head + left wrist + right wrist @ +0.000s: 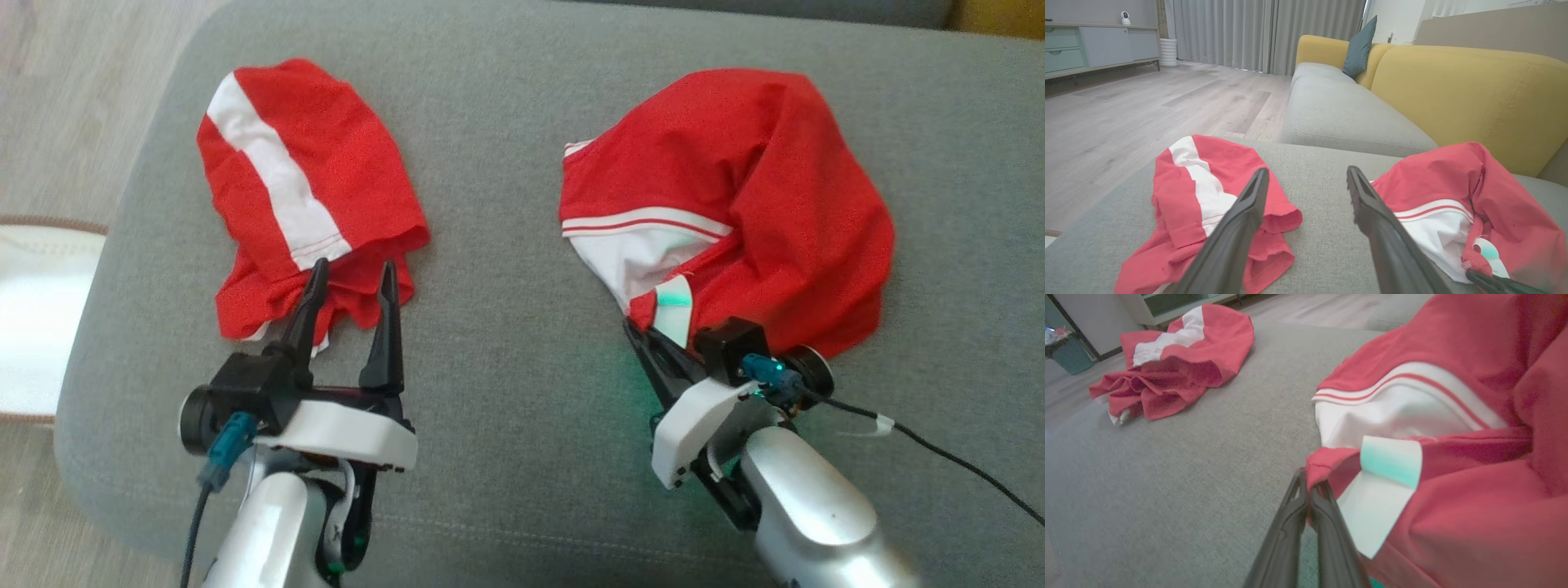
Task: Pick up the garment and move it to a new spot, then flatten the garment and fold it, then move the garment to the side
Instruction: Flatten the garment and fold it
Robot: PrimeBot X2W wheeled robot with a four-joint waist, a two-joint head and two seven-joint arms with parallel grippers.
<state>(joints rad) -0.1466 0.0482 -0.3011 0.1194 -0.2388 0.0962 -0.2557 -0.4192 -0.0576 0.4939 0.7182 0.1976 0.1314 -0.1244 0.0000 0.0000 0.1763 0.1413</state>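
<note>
Two crumpled red garments lie on the grey cushion (522, 343). The left garment (310, 188) has a broad white stripe. The right garment (775, 188) has a white panel with thin red lines and a white-and-teal label (1388, 473). My right gripper (642, 336) sits at this garment's near left corner, and its fingers are shut on the red hem beside the label (1310, 479). My left gripper (353, 269) stands open, fingertips over the near ruffled edge of the left garment (1208, 179), with nothing between them (1307, 171).
The cushion's left edge drops to a pale wood floor (65, 98), where a white object (33, 327) lies. A yellow sofa back (1453, 90) with a teal pillow (1359, 49) rises behind. A black cable (939, 449) trails from my right wrist.
</note>
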